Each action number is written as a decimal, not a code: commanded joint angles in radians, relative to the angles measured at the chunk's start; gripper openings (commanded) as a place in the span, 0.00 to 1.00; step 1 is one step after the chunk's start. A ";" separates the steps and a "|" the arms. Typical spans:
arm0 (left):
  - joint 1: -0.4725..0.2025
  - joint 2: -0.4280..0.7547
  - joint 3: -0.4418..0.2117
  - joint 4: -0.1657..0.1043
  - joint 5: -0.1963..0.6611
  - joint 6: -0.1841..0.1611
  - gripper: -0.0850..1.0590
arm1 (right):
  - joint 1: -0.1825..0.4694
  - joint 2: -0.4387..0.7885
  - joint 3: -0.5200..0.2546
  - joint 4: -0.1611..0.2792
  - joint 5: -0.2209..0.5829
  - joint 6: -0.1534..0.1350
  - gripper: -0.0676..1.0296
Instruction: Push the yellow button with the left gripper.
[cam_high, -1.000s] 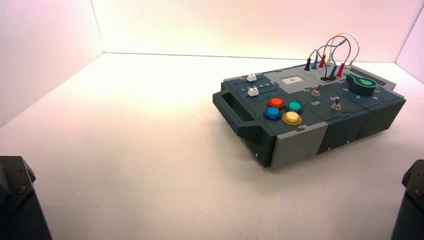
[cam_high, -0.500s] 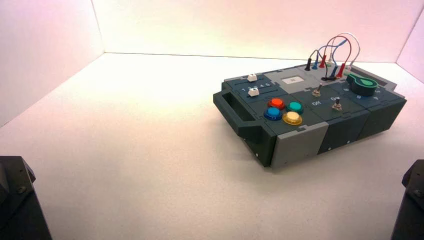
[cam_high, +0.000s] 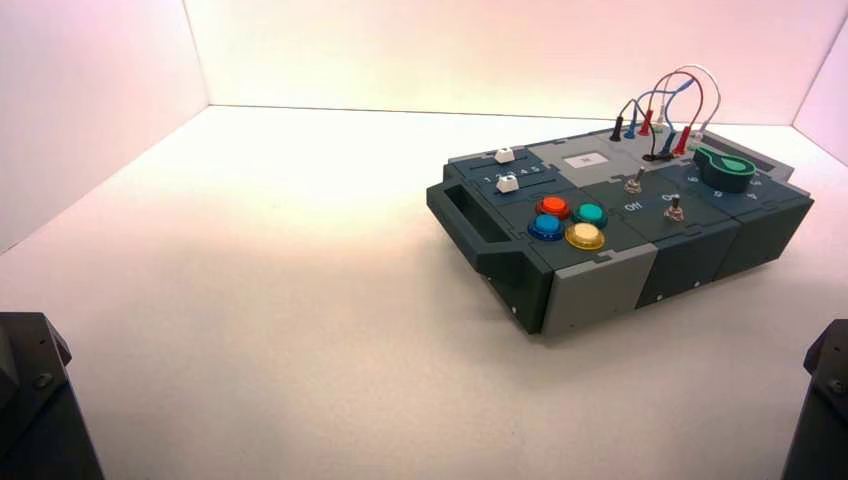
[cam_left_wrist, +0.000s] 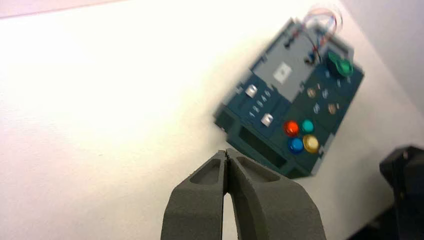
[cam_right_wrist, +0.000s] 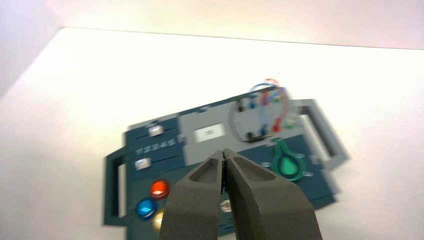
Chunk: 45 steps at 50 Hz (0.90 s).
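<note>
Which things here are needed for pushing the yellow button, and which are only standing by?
Needed:
yellow button
left end effector, closed, far from the box

Not needed:
orange-red button
teal button
blue button
green knob
wires
right end effector, closed

Control box (cam_high: 640, 275) sits turned on the white table (cam_high: 250, 280), right of centre. 4 round buttons cluster near its front: yellow button (cam_high: 584, 236), blue button (cam_high: 545, 227), orange-red button (cam_high: 551, 207), teal-green button (cam_high: 589, 213). Green knob (cam_high: 722, 168) and looped wires (cam_high: 672, 105) at the far end. Dark arm parts at both lower corners.
</note>
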 joint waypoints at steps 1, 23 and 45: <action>-0.071 0.135 -0.091 0.005 -0.015 0.025 0.05 | -0.046 0.026 -0.040 -0.025 -0.002 -0.005 0.04; -0.282 0.528 -0.330 0.005 -0.025 0.117 0.05 | -0.123 0.040 -0.032 -0.041 -0.014 0.006 0.04; -0.420 0.650 -0.377 0.002 -0.011 0.221 0.05 | -0.156 0.044 -0.028 -0.041 -0.021 0.014 0.04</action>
